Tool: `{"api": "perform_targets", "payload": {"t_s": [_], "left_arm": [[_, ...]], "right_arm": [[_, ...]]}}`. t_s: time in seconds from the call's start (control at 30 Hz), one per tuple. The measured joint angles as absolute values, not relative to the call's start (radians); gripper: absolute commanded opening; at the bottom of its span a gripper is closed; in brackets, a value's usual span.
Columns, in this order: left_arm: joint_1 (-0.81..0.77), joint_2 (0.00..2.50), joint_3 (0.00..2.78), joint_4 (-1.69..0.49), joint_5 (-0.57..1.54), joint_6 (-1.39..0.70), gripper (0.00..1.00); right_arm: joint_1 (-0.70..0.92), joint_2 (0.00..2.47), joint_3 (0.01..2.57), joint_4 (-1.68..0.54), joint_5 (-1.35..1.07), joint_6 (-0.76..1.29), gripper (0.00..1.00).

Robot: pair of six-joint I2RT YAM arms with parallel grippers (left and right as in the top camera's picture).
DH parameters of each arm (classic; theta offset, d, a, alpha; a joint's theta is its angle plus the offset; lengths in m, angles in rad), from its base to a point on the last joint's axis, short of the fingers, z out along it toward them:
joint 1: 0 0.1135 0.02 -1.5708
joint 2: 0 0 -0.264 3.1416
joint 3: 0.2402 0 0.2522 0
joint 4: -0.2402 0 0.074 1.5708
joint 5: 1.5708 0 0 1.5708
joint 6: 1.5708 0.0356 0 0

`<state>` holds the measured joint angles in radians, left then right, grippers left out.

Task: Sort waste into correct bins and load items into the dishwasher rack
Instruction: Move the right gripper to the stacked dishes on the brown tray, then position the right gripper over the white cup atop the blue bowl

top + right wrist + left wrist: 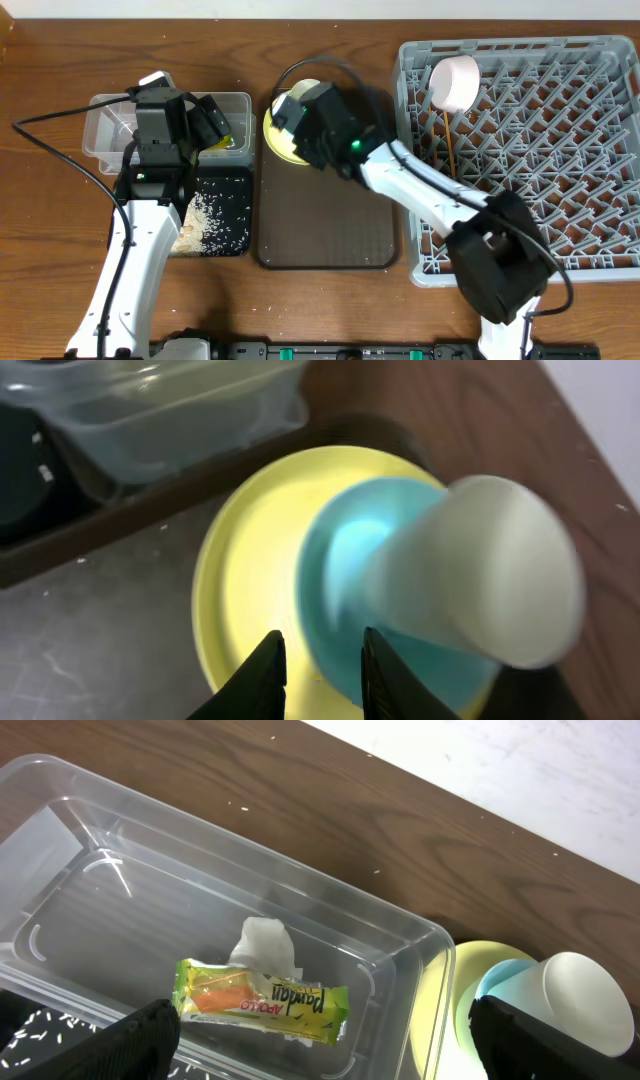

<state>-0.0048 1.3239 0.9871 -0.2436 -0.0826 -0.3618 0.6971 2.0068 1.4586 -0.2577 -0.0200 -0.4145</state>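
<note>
Yellow plate sits directly below your right gripper, with the blue bowl on it and the cup in the bowl. The right fingers are slightly parted with the bowl's rim still below and beyond them; no contact, view blurred.

Your left gripper is spread wide over the tub. The wrapper and tissue lie in the tub just ahead of its fingertips. Rice lies in the black tray, back under the left arm.

The rack, well off to the right gripper's side, holds the pink bowl and chopsticks.
</note>
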Motion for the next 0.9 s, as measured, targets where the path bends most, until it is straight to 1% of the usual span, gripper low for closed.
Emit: {"api": "perform_targets", "payload": {"t_s": [0.3,0.47,0.9], "left_arm": [[-0.005,1.324,0.987,-0.243,-0.083,-0.362,0.95],[-0.005,1.324,0.987,-0.244,-0.083,-0.362,0.95],[-0.005,1.324,0.987,-0.244,-0.083,-0.362,0.95]], "right_arm": [[0.746,2.041,1.459,-0.279,-0.011,-0.429,0.23],[0.748,2.078,1.459,-0.325,-0.01,-0.432,0.25],[0.748,2.088,1.459,-0.378,-0.011,-0.432,0.25]]}}
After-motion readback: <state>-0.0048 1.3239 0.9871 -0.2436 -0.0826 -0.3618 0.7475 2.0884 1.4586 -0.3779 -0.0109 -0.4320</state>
